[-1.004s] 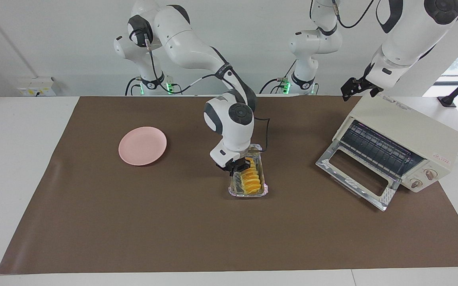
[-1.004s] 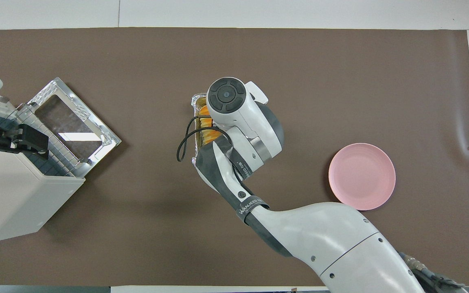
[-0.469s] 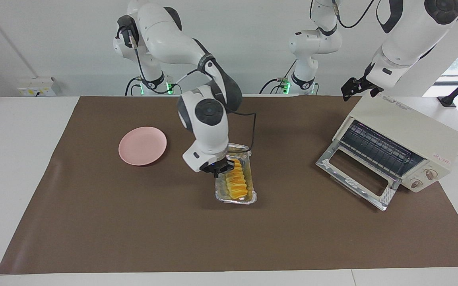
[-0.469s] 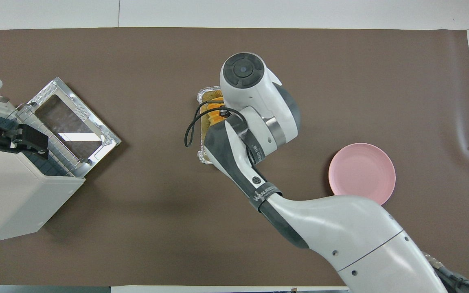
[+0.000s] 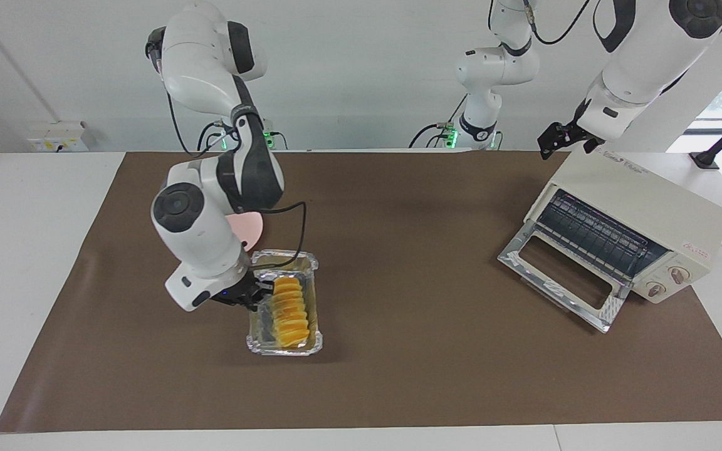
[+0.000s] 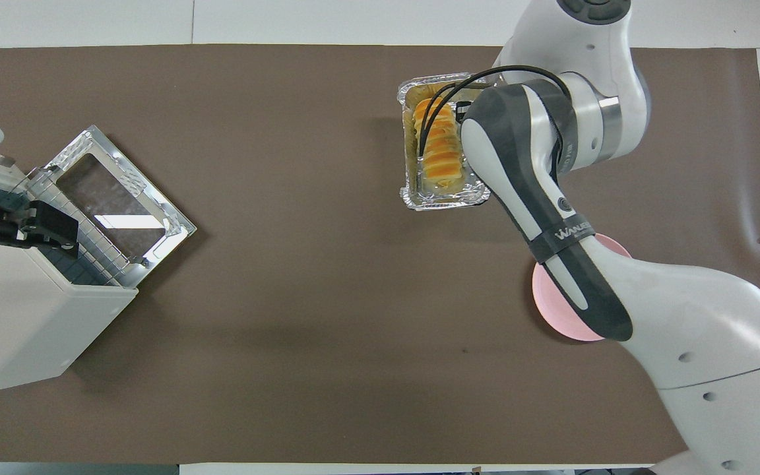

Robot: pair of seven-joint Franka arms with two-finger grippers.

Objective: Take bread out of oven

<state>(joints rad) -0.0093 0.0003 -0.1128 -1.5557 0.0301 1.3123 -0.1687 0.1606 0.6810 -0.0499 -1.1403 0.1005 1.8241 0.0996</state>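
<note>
The right gripper, clenched apparently on the foil tray's rim, could tip the bread out.

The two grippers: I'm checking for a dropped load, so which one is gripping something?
The right gripper, shut on the foil tray that holds the bread. The left gripper waits open over the oven.

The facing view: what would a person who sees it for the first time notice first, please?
Probably the right gripper, shut on the rim of the foil tray with the golden bread lying in it, near the pink plate at the right arm's end of the table. Next, the oven at the left arm's end, its door dropped open, with the open left gripper waiting over it.
</note>
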